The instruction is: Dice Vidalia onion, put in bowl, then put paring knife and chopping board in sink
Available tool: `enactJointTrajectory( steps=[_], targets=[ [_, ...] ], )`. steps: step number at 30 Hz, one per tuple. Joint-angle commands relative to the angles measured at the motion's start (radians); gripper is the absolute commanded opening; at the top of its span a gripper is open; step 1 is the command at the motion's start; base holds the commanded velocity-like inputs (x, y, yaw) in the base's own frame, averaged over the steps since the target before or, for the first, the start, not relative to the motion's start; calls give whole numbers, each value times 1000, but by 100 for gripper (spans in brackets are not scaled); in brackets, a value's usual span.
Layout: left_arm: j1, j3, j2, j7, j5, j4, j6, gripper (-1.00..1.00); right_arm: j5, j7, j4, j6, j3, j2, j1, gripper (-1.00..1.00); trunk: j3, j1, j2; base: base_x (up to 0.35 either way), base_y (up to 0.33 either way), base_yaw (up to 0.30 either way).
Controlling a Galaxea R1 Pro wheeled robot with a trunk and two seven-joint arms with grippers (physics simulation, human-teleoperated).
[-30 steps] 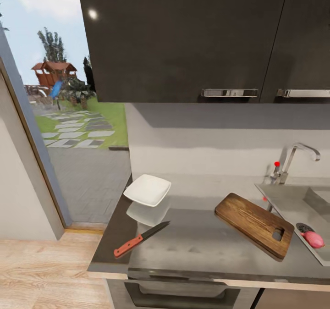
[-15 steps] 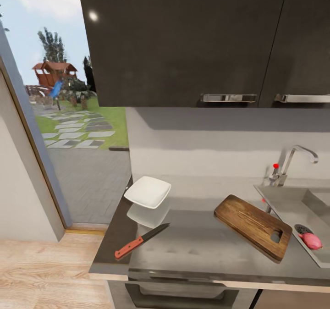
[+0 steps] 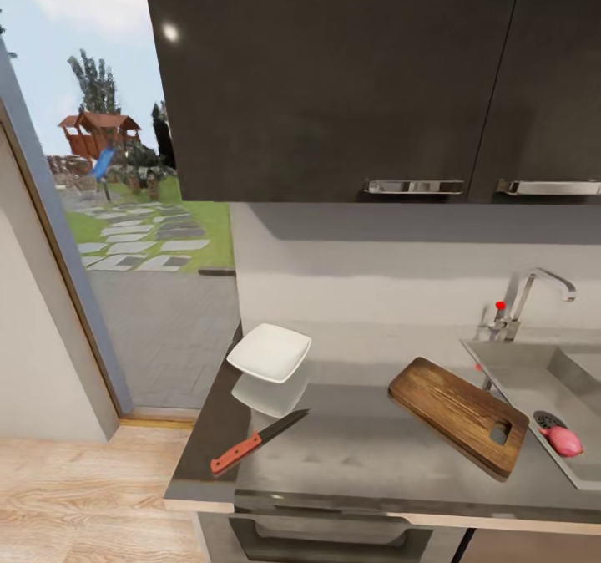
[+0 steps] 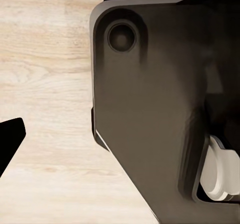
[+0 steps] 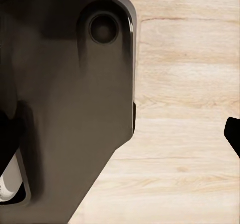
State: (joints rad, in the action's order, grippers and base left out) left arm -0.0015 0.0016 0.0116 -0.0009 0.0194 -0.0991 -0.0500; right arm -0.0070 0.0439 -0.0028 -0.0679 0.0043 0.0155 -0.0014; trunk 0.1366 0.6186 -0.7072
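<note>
Vidalia onion [image 3: 565,440]: reddish-purple bulb lying in the sink [image 3: 526,371], at about 4 o'clock in the head view, touching or just beside the round drain [image 3: 549,419]. Not on the board.

Chopping board [image 3: 458,413]: dark brown, lying flat on the desk [image 3: 367,454] just beside the sink's near-left rim, at 8 to 9 o'clock from the onion. It sits skewed to the desk edge, slot handle [image 3: 500,433] at the end nearest the onion.

Paring knife [image 3: 258,441]: flat on the desk at 9 o'clock from the board, well apart from it. Red-orange handle toward the desk's front left corner, dark blade pointing toward 2 o'clock.

Bowl [image 3: 269,352]: white, squarish, at 12 o'clock from the knife, near the desk's left end; its reflection shows in the glossy surface below it.

Tap [image 3: 524,297]: curved chrome, red dot at its base, at 11 o'clock from the onion behind the basin.

Surroundings: glossy dark upper cabinets [image 3: 334,78] with chrome handles [image 3: 415,186] above the grey wall; open doorway [image 3: 125,212] at 9 to 10 o'clock onto grass and paving; light wood-plank floor [image 3: 75,496] at 8 o'clock.

Wrist views: each looks down on a dark robot base panel [image 4: 150,114] [image 5: 65,109] over plank floor. A black tip [image 4: 9,139] enters the left wrist frame, another [image 5: 233,133] the right. State of left and right jaws: cannot tell.
</note>
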Motion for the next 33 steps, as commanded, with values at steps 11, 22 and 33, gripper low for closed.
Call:
enactJointTrajectory(
  steps=[11, 22, 33],
  targets=[
    [0, 1, 1, -1, 2, -2, -8, 100, -1, 2, 0, -3, 0, 0, -1, 100, -33, -42, 76, 0, 0, 0],
    [0, 0, -1, -1, 2, -2, -8, 100, -1, 2, 0, -3, 0, 1, 0, 100, -68, -84, 153, 0, 0, 0],
    [0, 0, -1, 0, 2, -2, -8, 100, -1, 2, 0, -3, 1, 0, 0, 100, -102, -126, 230, 0, 0, 0]
  ],
)
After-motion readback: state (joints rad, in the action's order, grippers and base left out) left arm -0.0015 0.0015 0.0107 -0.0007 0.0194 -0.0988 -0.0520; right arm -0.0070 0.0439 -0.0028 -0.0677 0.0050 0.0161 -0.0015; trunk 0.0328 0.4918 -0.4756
